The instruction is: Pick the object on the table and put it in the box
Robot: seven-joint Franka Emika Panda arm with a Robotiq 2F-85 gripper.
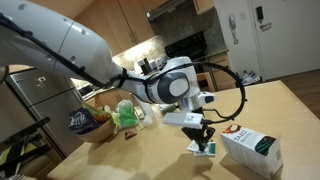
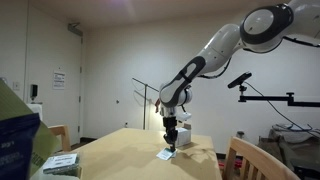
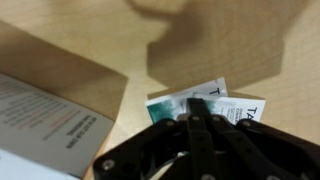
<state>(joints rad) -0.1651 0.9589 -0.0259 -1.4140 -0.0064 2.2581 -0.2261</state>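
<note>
Gripper (image 1: 203, 139) pinched closed on packet (image 1: 206, 149), low over open tabletop (image 1: 140, 158); box (image 1: 252, 150) just beside.

Glossy white rounded plastic arm shells (image 1: 70, 45) with grey joint bands. Thin black cable (image 1: 238, 95) loops off at 3 o'clock of the bulbous wrist housing. Matte black metal pincer (image 1: 204, 143). Wrist view: black linked fingers (image 3: 190, 135), blurred.
</note>
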